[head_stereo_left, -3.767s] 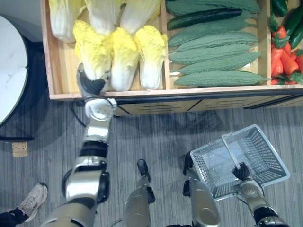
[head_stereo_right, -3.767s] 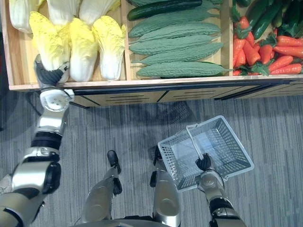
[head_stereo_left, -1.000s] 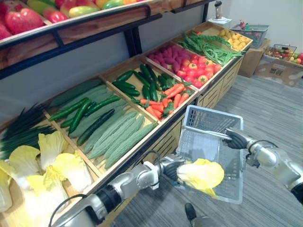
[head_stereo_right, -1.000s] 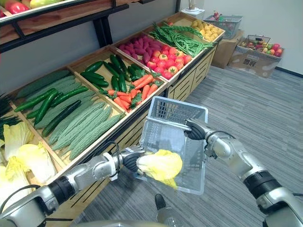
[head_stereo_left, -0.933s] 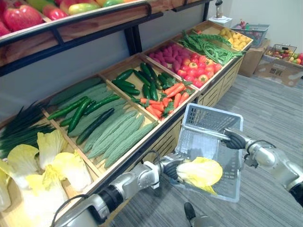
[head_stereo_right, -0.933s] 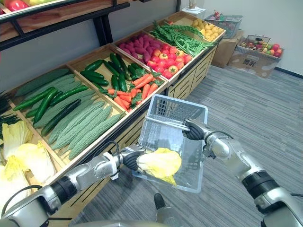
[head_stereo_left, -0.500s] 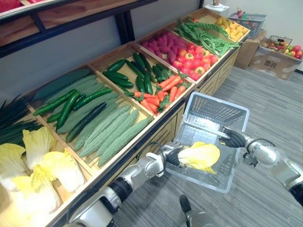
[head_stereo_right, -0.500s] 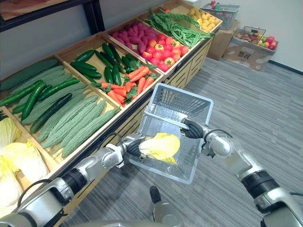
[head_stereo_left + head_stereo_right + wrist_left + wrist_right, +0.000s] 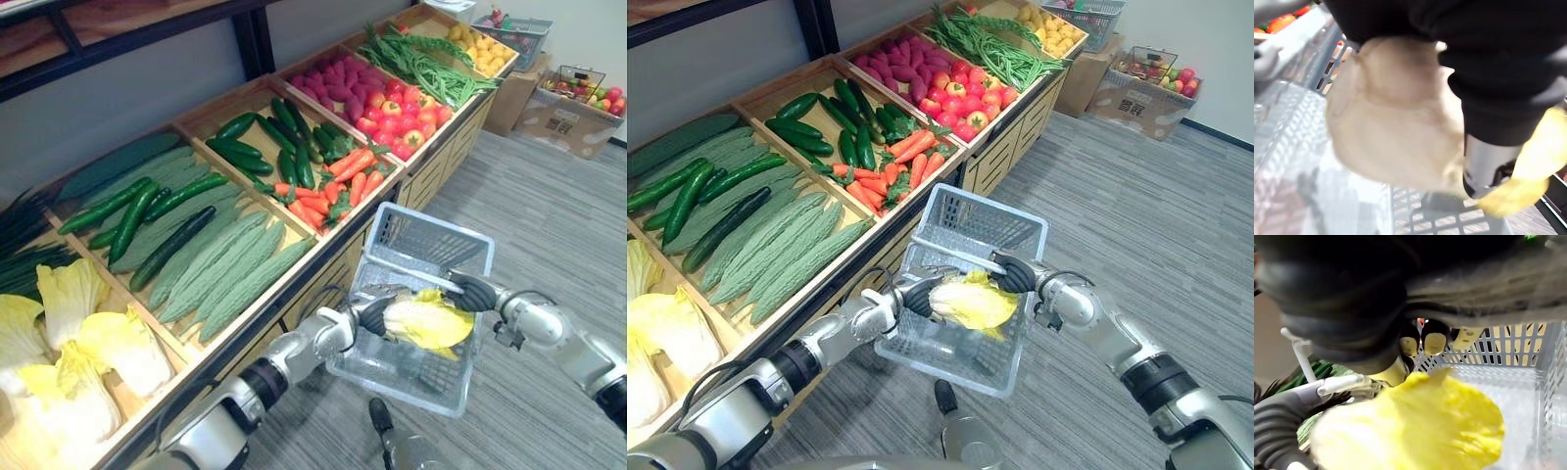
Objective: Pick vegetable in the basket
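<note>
Left eye view: the napa cabbage (image 9: 428,324) is gripped at its stem end by the opening left robot hand (image 9: 376,314). Its long axis is roughly level, and the leafy tip is directed toward the right robot hand (image 9: 472,292). It is held above the interior of the plastic basket (image 9: 432,221).

Right eye view: the right robot hand is seen wrapped round the basket handle (image 9: 955,251).

Left wrist view: the pale stem is seen against the palm, with mesh beneath.

Right wrist view: curled fingers (image 9: 1434,340) are noted, with the cabbage just beside them.

Compared with half a second ago, the cabbage is carried further in, nearer the handle, and the camera has shifted.
</note>
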`<state>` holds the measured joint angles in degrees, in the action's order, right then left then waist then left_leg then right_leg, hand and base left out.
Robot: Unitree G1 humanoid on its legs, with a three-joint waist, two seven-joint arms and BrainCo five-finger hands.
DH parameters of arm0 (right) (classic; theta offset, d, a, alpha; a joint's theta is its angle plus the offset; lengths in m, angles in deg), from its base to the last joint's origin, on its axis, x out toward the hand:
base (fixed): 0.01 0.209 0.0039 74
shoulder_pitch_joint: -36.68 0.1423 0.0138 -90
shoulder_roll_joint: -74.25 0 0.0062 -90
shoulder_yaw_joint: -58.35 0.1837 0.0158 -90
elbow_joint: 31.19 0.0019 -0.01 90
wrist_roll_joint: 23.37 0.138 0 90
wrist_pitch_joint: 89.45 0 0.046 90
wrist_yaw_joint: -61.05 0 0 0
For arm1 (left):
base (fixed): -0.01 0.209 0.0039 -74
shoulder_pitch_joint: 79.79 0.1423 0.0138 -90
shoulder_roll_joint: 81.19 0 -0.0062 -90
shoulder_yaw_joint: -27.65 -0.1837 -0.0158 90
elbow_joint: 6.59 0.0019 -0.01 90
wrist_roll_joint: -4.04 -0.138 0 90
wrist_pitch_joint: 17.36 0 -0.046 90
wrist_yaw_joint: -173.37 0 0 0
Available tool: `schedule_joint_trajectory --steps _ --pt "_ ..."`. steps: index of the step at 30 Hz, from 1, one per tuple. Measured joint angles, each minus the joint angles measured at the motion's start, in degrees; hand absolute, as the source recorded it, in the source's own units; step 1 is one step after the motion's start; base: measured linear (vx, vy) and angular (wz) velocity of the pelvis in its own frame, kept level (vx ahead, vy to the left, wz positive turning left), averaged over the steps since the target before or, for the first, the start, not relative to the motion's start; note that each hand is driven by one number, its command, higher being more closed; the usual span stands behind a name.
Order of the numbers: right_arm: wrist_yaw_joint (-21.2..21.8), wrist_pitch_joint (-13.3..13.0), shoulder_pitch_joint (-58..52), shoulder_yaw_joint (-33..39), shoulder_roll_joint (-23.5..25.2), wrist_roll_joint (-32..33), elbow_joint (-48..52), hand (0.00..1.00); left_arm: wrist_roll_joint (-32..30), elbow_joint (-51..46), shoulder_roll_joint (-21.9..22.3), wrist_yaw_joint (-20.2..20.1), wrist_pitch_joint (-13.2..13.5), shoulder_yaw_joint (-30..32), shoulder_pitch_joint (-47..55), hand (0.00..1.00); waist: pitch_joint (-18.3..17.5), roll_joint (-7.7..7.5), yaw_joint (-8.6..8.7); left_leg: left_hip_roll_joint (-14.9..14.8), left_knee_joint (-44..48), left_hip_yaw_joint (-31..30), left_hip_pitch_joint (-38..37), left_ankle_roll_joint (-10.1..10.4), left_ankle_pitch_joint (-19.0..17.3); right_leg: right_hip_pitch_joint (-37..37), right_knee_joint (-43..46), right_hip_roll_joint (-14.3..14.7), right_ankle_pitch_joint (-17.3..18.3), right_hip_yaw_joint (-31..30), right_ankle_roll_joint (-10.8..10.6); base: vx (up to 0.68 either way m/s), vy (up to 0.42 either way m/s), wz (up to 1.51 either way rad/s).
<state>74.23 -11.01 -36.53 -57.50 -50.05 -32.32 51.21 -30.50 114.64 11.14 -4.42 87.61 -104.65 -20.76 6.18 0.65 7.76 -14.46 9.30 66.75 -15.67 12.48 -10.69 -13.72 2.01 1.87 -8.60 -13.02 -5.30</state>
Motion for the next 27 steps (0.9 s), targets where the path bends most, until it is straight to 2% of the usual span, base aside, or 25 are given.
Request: schedule_joint_trajectory --steps 10,14,17,19,22,23,27 --pt "1.17 0.02 -0.12 -1.53 0.0 -0.06 -0.02 1.0 0.0 0.0 1.8 0.09 -0.1 0.0 -1.53 0.0 1.18 -0.04 -0.02 -0.9 1.11 -0.56 0.64 -0.08 -0.58 -0.03 0.03 -0.05 0.0 0.67 0.0 -0.07 -0.015 0.03" --pt "1.1 0.03 -2.05 1.54 0.19 -0.33 -0.06 1.0 0.02 -1.92 1.65 -0.16 -0.1 -1.06 -1.89 0.0 1.2 -0.04 -0.19 -1.13 1.22 -2.57 1.71 -0.09 -0.58 0.07 0.03 -0.87 0.01 2.51 0.0 -0.06 -0.011 0.26" --pt "0.98 0.43 -4.08 7.38 2.69 -2.7 -0.8 1.0 0.28 -10.6 -0.59 -0.78 0.0 -4.74 -1.81 0.0 1.27 -0.09 -0.47 -1.23 1.91 -4.25 2.67 -0.32 -0.7 0.2 0.2 -1.74 0.02 3.94 0.0 -0.08 0.003 0.3" --pt "-0.12 1.32 -5.2 12.46 5.43 -4.88 -3.74 1.0 2.71 -20.69 -1.28 -2.67 1.47 -7.29 -1.58 0.0 1.7 -0.03 -1.14 -1.28 2.03 -5.3 2.62 -0.62 -0.88 1.26 0.37 -2.42 0.05 5.27 -0.04 -0.1 0.018 0.28" --pt "-2.34 2.96 -6.84 18.49 8.4 -8.0 -6.4 1.0 8.62 -31.19 -3.09 -4.93 4.58 -9.88 -1.26 0.0 1.72 -0.04 -1.93 -1.3 3.12 -7.67 4.01 -1.31 -1.63 1.32 0.86 -3.65 0.3 7.04 -0.33 -0.12 0.011 0.33" --pt "-2.61 3.24 -6.84 19.45 9.09 -8.56 -7.1 1.0 9.4 -32.39 -3.55 -5.19 4.89 -10.38 -1.23 0.0 1.72 -0.03 -1.95 -1.29 3.24 -7.97 4.2 -1.38 -1.69 1.33 0.91 -3.88 0.3 7.37 -0.33 -0.08 0.011 0.37" --pt "-6.58 5.91 -8.32 29.11 14.14 -11.67 -13.84 1.0 15.37 -42.46 -10.78 -8.29 6.15 -13.66 0.13 0.0 1.69 0.02 -3.39 -1.49 5.01 -12.13 6.25 -2.15 -2.29 2.1 1.09 -5.78 0.32 10.57 -0.36 -0.1 0.003 0.45"
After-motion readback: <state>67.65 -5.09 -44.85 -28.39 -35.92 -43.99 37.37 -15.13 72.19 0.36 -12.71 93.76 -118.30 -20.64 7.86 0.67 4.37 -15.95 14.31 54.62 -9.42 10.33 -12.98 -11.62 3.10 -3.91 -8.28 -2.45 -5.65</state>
